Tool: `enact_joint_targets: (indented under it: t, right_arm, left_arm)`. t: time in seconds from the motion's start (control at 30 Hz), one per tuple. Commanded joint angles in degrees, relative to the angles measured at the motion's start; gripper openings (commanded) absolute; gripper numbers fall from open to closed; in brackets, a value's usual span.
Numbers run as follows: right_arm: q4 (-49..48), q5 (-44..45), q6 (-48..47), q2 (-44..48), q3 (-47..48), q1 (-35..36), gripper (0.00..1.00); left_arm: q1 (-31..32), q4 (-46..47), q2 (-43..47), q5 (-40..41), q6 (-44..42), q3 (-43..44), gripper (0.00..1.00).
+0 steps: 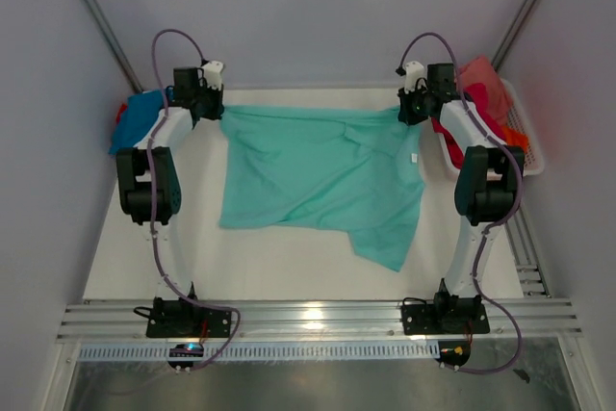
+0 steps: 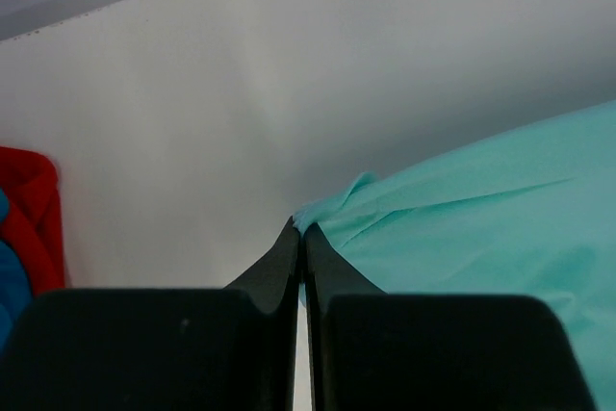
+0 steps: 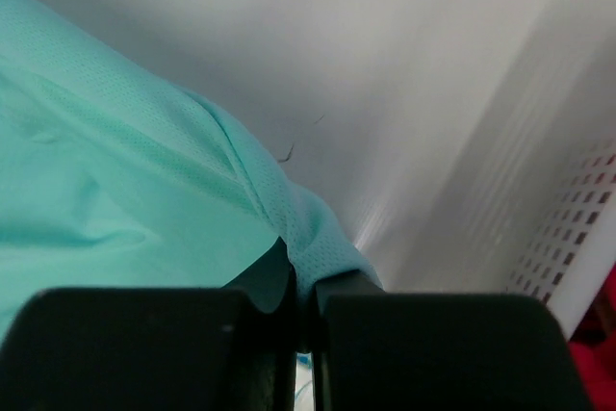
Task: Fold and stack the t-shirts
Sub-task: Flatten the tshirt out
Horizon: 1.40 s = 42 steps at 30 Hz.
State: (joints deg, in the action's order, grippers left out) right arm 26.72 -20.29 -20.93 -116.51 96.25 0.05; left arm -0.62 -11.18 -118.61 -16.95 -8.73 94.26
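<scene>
Spread across the far middle of the table: a large mint-teal t-shirt, thin and soft, showing a fine mesh weave up close in the right wrist view. Drawn fairly straight along its far edge, loose and creased nearer in, with a slanting fold across the body and one pointed flap trailing toward the near right of the table. Pinched at its far left corner by the left gripper, the black wedge-shaped fingers pressed together on a small peak of cloth. Pinched the same way at its far right corner by the right gripper, jaws closed with the hem bunched and draped over the tips. At the far left corner of the table, a rumpled blue t-shirt in a soft heap, with a bit of red cloth at its outer edge. Along the far right side of the table, a white plastic basket, rectangular, its walls pierced by rows of small square holes. Inside it, a crumpled salmon pink t-shirt and a red t-shirt. Smooth, matt white table surface. At the near edge of the table, ribbed metal rails under both black arm bases.
</scene>
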Motion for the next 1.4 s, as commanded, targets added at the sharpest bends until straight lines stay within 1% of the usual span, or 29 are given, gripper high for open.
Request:
enact_joint_targets:
  t: [0.0, 0.1, 0.2, 0.23, 0.27, 0.3, 0.33, 0.4, 0.43, 0.47, 0.5, 0.53, 0.57, 0.63, 0.73, 0.83, 0.87, 0.93, 0.97, 1.03, 1.07, 1.1, 1.13, 1.17, 1.2, 1.23, 1.27, 1.33, 1.37]
  right_arm:
    - [-7.38, 10.09, -1.22, -1.43, 5.34, -0.05, 0.03]
    - [-8.87, 13.96, 0.88, -4.86, 9.48, -0.05, 0.03]
    - [-14.21, 16.24, 3.61, -4.79, 7.65, -0.05, 0.03]
    - [-15.89, 16.86, 4.40, -4.61, 5.64, -0.05, 0.04]
    - [-18.52, 17.13, 5.10, -4.60, 4.84, -0.05, 0.07]
    - [-18.81, 16.17, 4.76, -5.21, 4.39, -0.05, 0.11]
    - [-18.72, 15.38, 4.06, -5.74, 4.47, -0.05, 0.23]
    - [-18.55, 14.58, 1.60, -6.80, 4.83, -0.05, 0.31]
    - [-19.07, 14.67, 1.16, -7.50, 4.65, -0.05, 0.41]
    - [-20.99, 14.76, 0.89, -7.77, 4.39, 1.60, 0.52]
    - [-22.66, 14.84, 0.54, -7.86, 3.95, 1.62, 0.70]
    - [-24.50, 15.63, 0.45, -8.03, 2.99, 1.79, 0.92]
    - [-26.87, 15.72, -0.25, -8.21, 2.89, 1.97, 0.99]
    - [-29.18, 18.25, -2.97, -8.21, 3.07, 2.58, 0.99]
    - [-28.83, 20.03, -2.20, -5.67, 3.25, 3.99, 0.99]
    - [-28.92, 22.58, 0.88, 2.58, -0.16, 4.95, 0.99]
    - [-27.79, 23.10, 0.89, 7.04, -0.97, 5.30, 0.99]
    - [-23.50, 23.63, -0.16, 10.85, -1.24, 7.32, 0.99]
    - [-17.38, 22.94, -1.47, 12.43, -0.89, 8.02, 0.99]
    - [-10.84, 17.68, -1.49, 16.48, -0.80, 9.61, 0.99]
    - [-3.76, 15.05, -1.05, 17.88, -1.15, 9.79, 0.99]
    - [-0.21, 8.58, -1.04, 20.33, -3.15, 9.88, 0.99]
    - [2.17, 5.56, -1.31, 21.84, -5.43, 9.96, 0.99]
    - [4.37, 3.27, -2.00, 23.59, -8.24, 9.96, 0.99]
    - [5.35, 1.94, -3.32, 25.35, -14.01, 9.88, 0.99]
    - [5.88, 1.66, -3.76, 28.41, -16.77, 9.96, 0.99]
    - [8.15, 1.57, -4.20, 29.57, -19.06, 9.96, 1.00]
    - [11.94, 1.13, -10.08, 32.12, -24.33, 9.88, 0.99]
    - [11.43, 2.18, -11.49, 33.18, -26.09, 9.88, 0.99]
  left_arm:
    - [-0.08, -8.40, -6.87, 9.54, -3.83, 10.73, 0.00]
    - [2.29, -7.72, -8.57, 12.02, -4.45, 11.21, 0.00]
    - [3.43, -6.48, -9.36, 13.61, -2.96, 11.47, 0.02]
    - [4.13, -7.70, -10.67, 13.26, -2.26, 13.91, 0.04]
    - [4.49, -9.02, -11.55, 13.08, -2.25, 15.15, 0.10]
    - [4.93, -11.82, -12.34, 13.08, -2.60, 16.30, 0.12]
    - [5.45, -12.98, -13.74, 14.21, -3.13, 18.48, 0.15]
    - [7.30, -14.30, -14.81, 15.63, -5.15, 19.99, 0.36]
    - [8.17, -13.70, -15.42, 16.41, -5.42, 20.43, 0.53]
    - [8.53, -12.74, -15.51, 16.51, -5.07, 20.61, 0.84]
    - [8.79, -11.51, -15.60, 18.25, -4.72, 20.61, 0.92]
    - [9.06, -8.97, -15.69, 18.88, -4.19, 20.53, 0.98]
    - [9.41, -7.73, -16.04, 19.06, -3.14, 20.79, 0.99]
    - [9.67, -6.84, -16.74, 19.41, -2.52, 22.19, 0.99]
    - [9.68, -8.24, -16.92, 22.48, -1.38, 25.88, 0.99]
    - [9.50, -9.21, -13.59, 27.48, -1.02, 26.24, 0.99]
    - [9.50, -9.73, -12.36, 28.71, -1.02, 26.33, 0.99]
    - [9.32, -12.28, -9.28, 31.01, -0.94, 26.59, 0.99]
    - [9.24, -13.85, -8.32, 31.45, -0.68, 26.94, 0.99]
    - [8.71, -20.70, -5.16, 26.56, 0.99, 27.21, 0.99]
    - [8.53, -23.51, -3.75, 23.22, 1.61, 26.95, 0.99]
    - [8.36, -28.58, -2.17, 19.19, 2.40, 26.16, 0.99]
    - [7.92, -30.64, 1.67, 11.14, 2.66, 24.93, 0.99]
    - [7.92, -32.31, 3.89, 8.45, 3.45, 20.92, 0.99]
    - [7.92, -33.46, 6.08, 4.68, 4.50, 18.53, 0.99]
    - [7.92, -36.69, 9.67, -1.88, 4.77, 16.42, 0.99]
    - [7.92, -38.63, 11.10, -5.17, 4.60, 13.18, 0.99]
    - [8.00, -41.45, 13.39, -10.01, 3.47, 9.56, 0.99]
    - [8.09, -41.55, 15.40, -10.38, 2.94, 5.54, 0.99]
